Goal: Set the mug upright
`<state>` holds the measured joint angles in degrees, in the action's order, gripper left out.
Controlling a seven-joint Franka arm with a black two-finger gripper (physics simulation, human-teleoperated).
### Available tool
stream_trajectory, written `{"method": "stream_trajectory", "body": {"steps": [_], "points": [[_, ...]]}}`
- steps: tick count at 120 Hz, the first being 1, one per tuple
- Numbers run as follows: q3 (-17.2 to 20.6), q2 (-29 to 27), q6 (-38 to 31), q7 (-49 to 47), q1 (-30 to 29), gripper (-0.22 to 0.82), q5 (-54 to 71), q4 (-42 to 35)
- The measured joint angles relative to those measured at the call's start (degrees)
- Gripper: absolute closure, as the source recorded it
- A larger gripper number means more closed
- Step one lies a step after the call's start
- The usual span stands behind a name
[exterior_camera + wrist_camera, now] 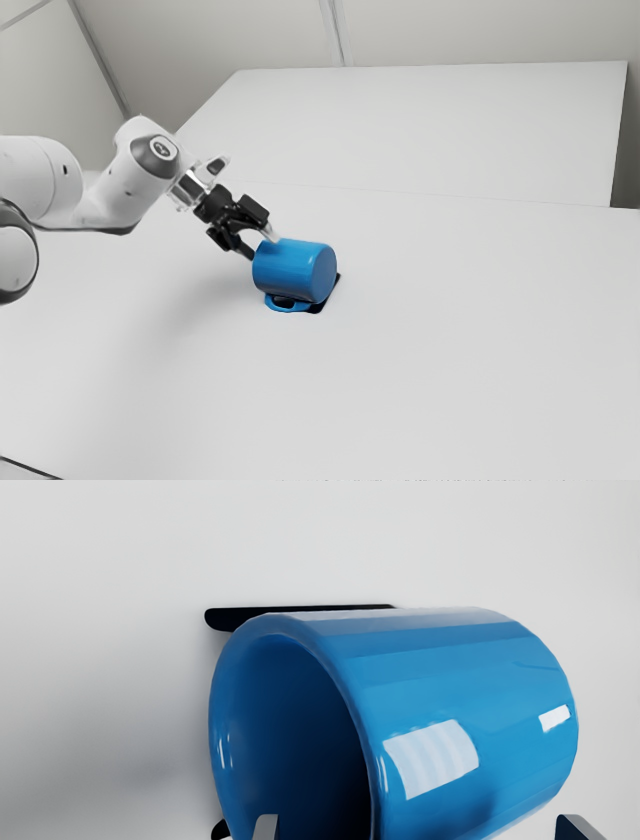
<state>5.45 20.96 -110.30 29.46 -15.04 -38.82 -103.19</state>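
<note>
The gripper (259, 244) is at the open end of the blue mug (294, 269), its fingers apart. The mug lies on its side, mouth toward the arm and base toward the exterior view's right; its handle (287, 304) is low, by the table. In the wrist view the open gripper (420, 827) has one fingertip in front of the mouth of the mug (440, 685) and the other past its outer side. The wall is not seen pinched; whether a finger touches it, I cannot tell.
A flat black object (328, 296) lies under and beside the mug, its edge (300, 611) showing behind it. The white table (450, 330) spreads around them, and a raised white panel or surface (420, 130) stands beyond.
</note>
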Motion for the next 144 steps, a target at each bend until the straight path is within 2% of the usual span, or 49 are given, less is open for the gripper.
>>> {"method": "stream_trajectory", "body": {"steps": [55, 76, 86, 100, 108, 129, 144], "points": [[0.30, 2.69, 1.15, 12.54, -1.59, 0.00, -14.30, -1.94], [0.35, 3.69, 3.62, 17.03, -2.07, 0.02, -19.51, -2.04], [0.40, 4.09, 4.83, 18.75, -2.29, 0.12, -20.95, -2.10], [0.71, 4.18, 5.90, 20.80, -2.41, 0.40, -22.32, -2.19], [1.01, 3.98, 6.26, 21.80, -2.45, 0.52, -22.70, -2.19], [2.18, 2.59, 6.46, 23.93, -2.49, 0.68, -23.02, -2.20], [3.08, -0.60, 6.43, 25.03, -2.44, 0.73, -22.96, -3.06]]}}
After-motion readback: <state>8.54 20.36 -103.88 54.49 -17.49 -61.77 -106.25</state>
